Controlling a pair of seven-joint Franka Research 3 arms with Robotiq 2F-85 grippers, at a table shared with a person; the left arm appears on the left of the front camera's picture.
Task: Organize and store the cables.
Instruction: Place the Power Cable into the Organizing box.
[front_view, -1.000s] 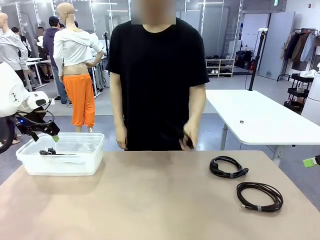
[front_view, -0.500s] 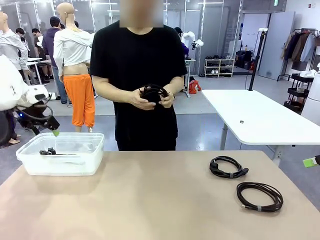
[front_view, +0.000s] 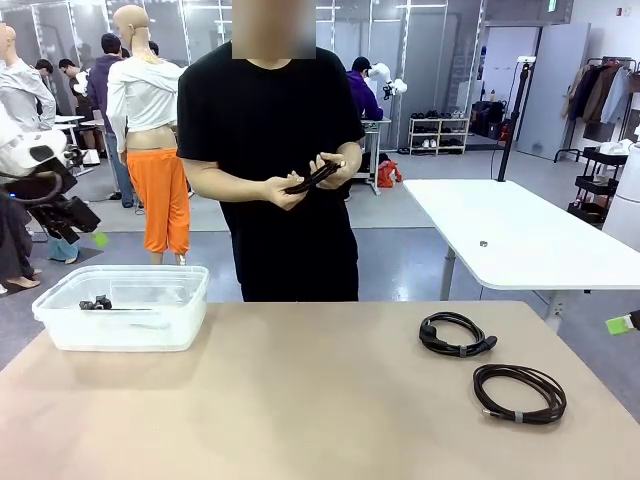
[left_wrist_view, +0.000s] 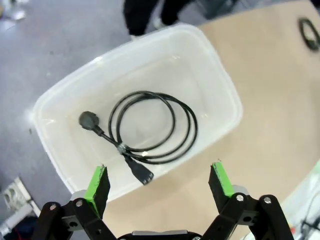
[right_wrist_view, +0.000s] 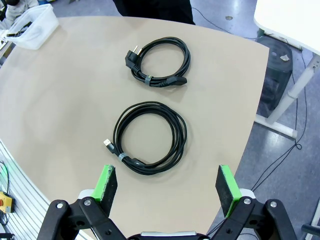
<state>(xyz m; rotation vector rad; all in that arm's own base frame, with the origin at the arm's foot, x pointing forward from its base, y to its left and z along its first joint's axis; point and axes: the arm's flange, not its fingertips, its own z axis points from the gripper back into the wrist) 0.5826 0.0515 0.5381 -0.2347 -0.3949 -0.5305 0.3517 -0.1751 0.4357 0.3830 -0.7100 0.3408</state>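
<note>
Cables (front_view: 519, 414) in flat coils on table (front_view: 300, 400)

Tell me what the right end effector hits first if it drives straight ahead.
Probably the nearer coiled cable on the table, or the bare top inside its loop; depth is unclear.

Four coiled black cables are in sight. Two lie on the one tan tabletop (front_view: 300, 400): a plug-ended coil (front_view: 457, 334) and a thinner coil (front_view: 519, 392). A third cable (left_wrist_view: 152, 127) sits in the single clear plastic tub (front_view: 120, 325). A fourth, bundled cable (front_view: 312, 178) is with the one person (front_view: 270, 120) at the table.
</note>
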